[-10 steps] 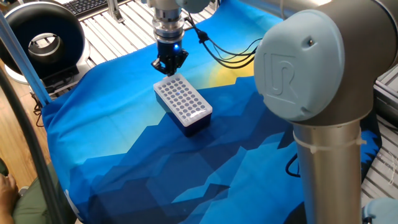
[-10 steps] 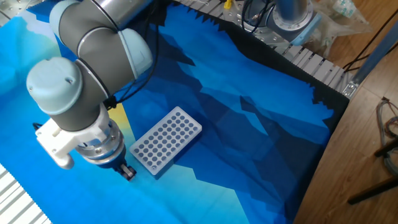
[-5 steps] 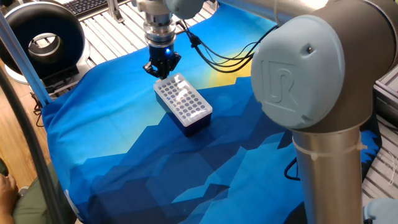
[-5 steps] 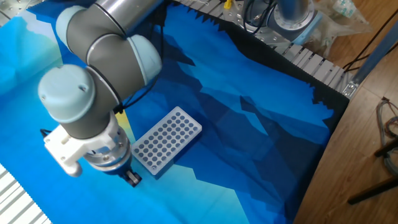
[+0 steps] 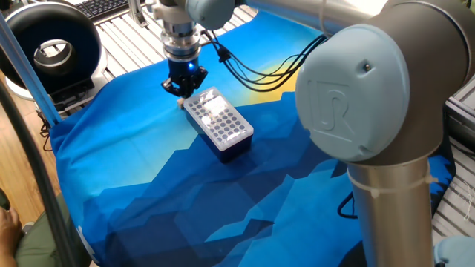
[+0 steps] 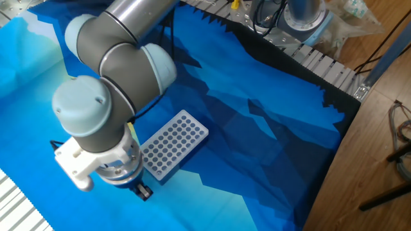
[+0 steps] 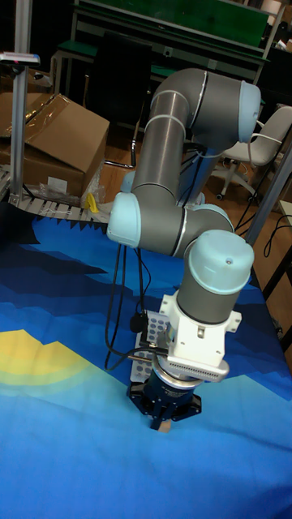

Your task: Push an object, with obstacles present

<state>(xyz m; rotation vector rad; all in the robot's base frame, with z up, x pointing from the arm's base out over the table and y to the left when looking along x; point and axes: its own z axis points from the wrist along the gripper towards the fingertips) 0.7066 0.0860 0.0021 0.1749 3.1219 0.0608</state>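
on the blue patterned cloth (image 5: 148,193) that covers the desk, the gripper (image 5: 182,88) hangs low just beside one short end of the box (image 5: 218,124), the end that faces the slatted edge of the desk where the black ring-shaped device (image 5: 49,46) stands. the box has a white top with a grid of dark round holes and dark blue sides, and it lies flat and at a slant to the desk edges, near the yellow patch of the cloth. a tiny tan cube (image 5: 181,103) shows right under the fingertips, on the cloth, just beside the box's corner; whether it touches the box cannot be told. in the tall fixed view the same small tan piece (image 7: 164,427) peeks out below the gripper (image 7: 165,417), with the box (image 7: 151,339) mostly hidden behind the wrist. in the other fixed view the gripper (image 6: 142,190) points down at the cloth beside the near short end of the box (image 6: 173,145), and the cube is not visible there. the fingers look drawn close together, but whether they are fully closed or pinch the cube cannot be told. black cables (image 5: 245,67) loop from the wrist over the cloth.
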